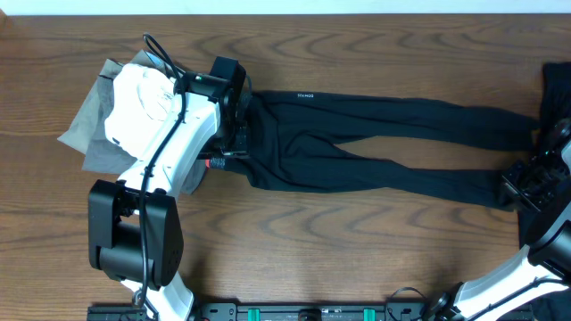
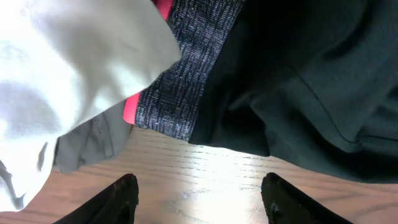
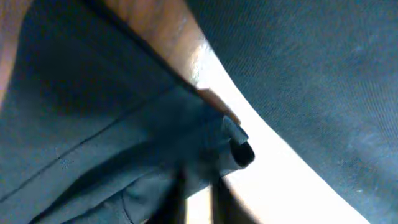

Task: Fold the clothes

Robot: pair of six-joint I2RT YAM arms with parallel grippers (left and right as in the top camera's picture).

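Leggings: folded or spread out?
Spread out. The black leggings lie full length across the table, waistband left, both legs stretched right; no fold.

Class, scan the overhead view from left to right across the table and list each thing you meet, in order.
grey garment → white garment → left gripper → black leggings → right gripper
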